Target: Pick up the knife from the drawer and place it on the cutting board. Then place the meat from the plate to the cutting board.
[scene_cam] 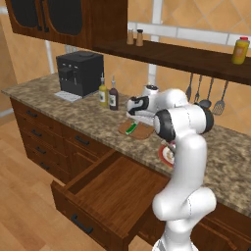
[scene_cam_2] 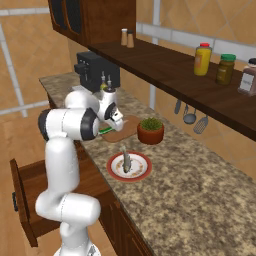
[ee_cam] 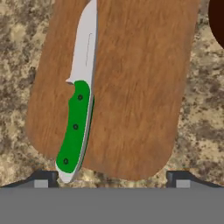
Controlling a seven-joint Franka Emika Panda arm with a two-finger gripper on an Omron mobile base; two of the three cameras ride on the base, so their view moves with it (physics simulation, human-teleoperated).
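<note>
1. Knife (ee_cam: 77,109) lies flat along one long edge of the cutting board (ee_cam: 131,87), handle end poking just past a rounded corner.
2. Gripper (ee_cam: 112,177) hangs above it, fingers spread, holding nothing; best lift straight up before heading for the plate.
3. Plate (scene_cam_2: 142,172) near the counter's front edge holds the meat (scene_cam_2: 127,161).
4. Drawer (scene_cam: 112,188) stands open; I see nothing inside.

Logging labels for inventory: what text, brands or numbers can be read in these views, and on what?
None can be read.
Shelf jars: labels too blurred.
Counter bottles: labels too small.
Coffee machine: no visible marking.
Knife and cutting board: no marks.
</note>
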